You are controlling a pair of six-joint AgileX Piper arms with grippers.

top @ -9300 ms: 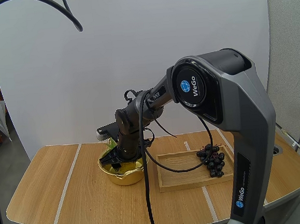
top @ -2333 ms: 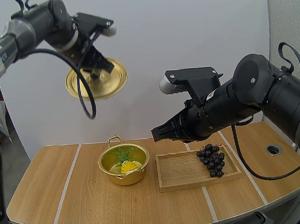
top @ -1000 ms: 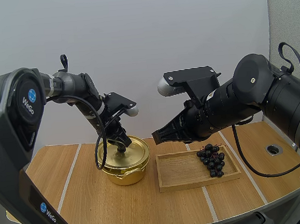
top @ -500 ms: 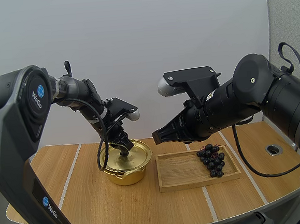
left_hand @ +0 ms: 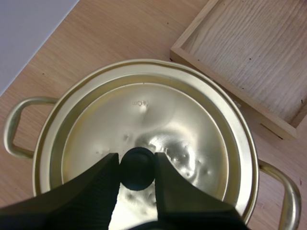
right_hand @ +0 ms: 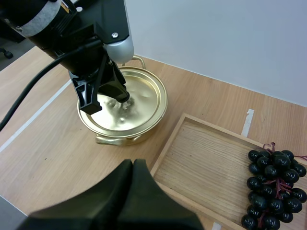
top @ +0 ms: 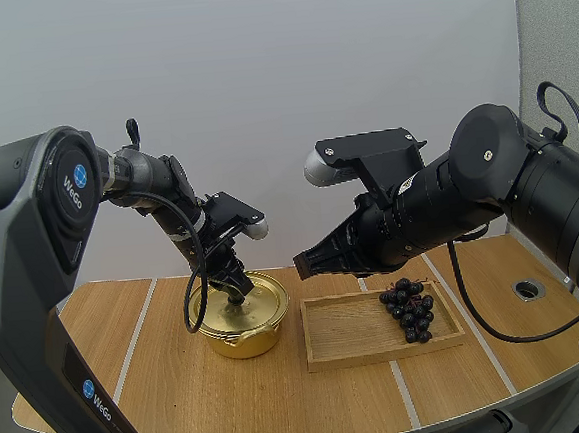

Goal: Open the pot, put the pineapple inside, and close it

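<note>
Since two seconds ago the left arm has brought the lid (top: 242, 302) down from high over the table (top: 174, 406) onto the pot (top: 241, 339). Half a second ago it still sat a little off toward the tray; it now lies centred inside the pot's rim. The pineapple, seen in the open pot earlier, is covered by the lid. The right arm has not moved in that time.

The left gripper (top: 237, 292) reaches down onto the lid from the left. In the left wrist view its two fingers (left_hand: 103, 175) pinch the black knob (left_hand: 137, 167) at the lid's middle, one on each side, both touching it. The pot's two loop handles (left_hand: 13, 125) stick out past the lid on opposite sides.

The right gripper (top: 301, 264) hangs in the air above the gap between pot and tray (top: 341, 330), touching nothing. Its fingers lie together as one dark wedge in the right wrist view, with nothing between them.

The tray stands just beside the pot on its right. The grapes (top: 409, 309) lie at the tray's far right end, well apart from both grippers.
</note>
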